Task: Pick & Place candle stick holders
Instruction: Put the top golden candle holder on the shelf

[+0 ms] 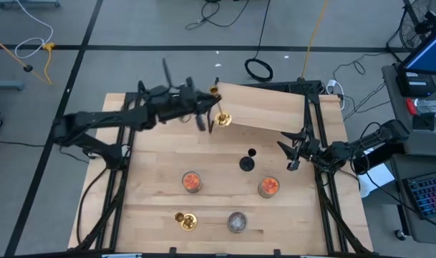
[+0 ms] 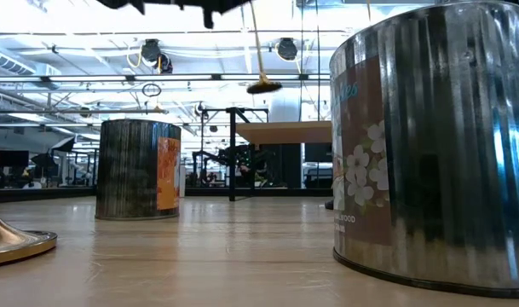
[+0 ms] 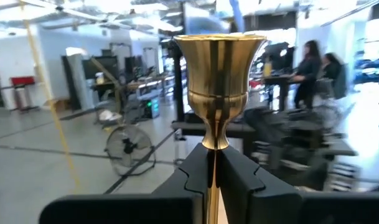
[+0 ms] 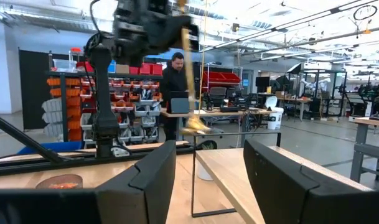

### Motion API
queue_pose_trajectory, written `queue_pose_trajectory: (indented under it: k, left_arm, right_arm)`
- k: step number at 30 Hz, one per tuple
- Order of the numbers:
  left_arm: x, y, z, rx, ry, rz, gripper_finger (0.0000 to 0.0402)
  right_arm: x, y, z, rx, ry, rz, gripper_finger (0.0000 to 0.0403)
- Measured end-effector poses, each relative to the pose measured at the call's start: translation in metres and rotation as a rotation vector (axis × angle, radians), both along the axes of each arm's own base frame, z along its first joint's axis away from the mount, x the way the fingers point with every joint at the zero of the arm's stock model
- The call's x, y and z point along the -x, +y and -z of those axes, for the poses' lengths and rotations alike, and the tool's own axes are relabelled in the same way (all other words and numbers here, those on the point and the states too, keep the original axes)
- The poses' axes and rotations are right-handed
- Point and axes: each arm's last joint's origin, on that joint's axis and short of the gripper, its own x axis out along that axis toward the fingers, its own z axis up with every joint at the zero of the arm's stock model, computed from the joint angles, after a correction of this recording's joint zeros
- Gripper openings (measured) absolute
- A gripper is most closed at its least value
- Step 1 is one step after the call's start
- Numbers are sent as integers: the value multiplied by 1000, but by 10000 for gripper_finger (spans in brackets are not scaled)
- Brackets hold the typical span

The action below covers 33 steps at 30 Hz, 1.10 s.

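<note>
My left gripper (image 1: 210, 109) is shut on a shiny gold candle stick holder (image 1: 219, 107), held in the air at the near edge of a raised wooden shelf (image 1: 271, 107). Its cup (image 3: 219, 68) stands above the fingers and its round foot (image 2: 264, 85) hangs below. On the table stand a small black holder (image 1: 248, 162), two orange-red jars (image 1: 192, 181) (image 1: 268, 187), a second gold holder (image 1: 186, 221) and a clear-grey jar (image 1: 237, 222). At the table's right edge my right gripper (image 1: 293, 152) waits, open and holding nothing. My left gripper pinches the gold holder's thin stem (image 3: 212, 177) just below the cup, between its two fingers (image 3: 192, 174). The fingers come in about level from the table's left and lie across the stem. The holder is lifted clear of table and shelf, near upright, foot down.
The raised shelf covers the table's far right part, on thin dark legs (image 4: 194, 186). The small black holder stands between the jars and the shelf. Black frame rails (image 1: 321, 179) run along both table sides. People stand in the room beyond the table (image 3: 310, 68).
</note>
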Motion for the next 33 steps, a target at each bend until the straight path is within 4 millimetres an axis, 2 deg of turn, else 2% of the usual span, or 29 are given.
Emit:
queue_pose_trajectory:
  k: [5, 10, 14, 18, 26, 33]
  left_arm:
    - [-25, 33, 6, -14, 35, -50, 16]
    - [-38, 59, 16, 37, 49, -88, 20]
    - [-38, 74, 25, 78, 65, -121, 31]
    - [-33, 82, 24, 75, 59, -148, 16]
    - [-22, 103, 23, 98, 43, -207, 30]
    - [-18, 109, 21, 88, 26, -226, 16]
  right_arm:
    - [0, 0, 0, -28, -12, -8, 179]
    - [0, 0, 0, -32, -13, -9, 178]
    - [0, 0, 0, -31, -12, -9, 176]
    - [0, 0, 1, -30, -8, -9, 176]
    - [0, 0, 1, -29, -6, -9, 172]
    - [0, 0, 1, -29, -6, -9, 171]
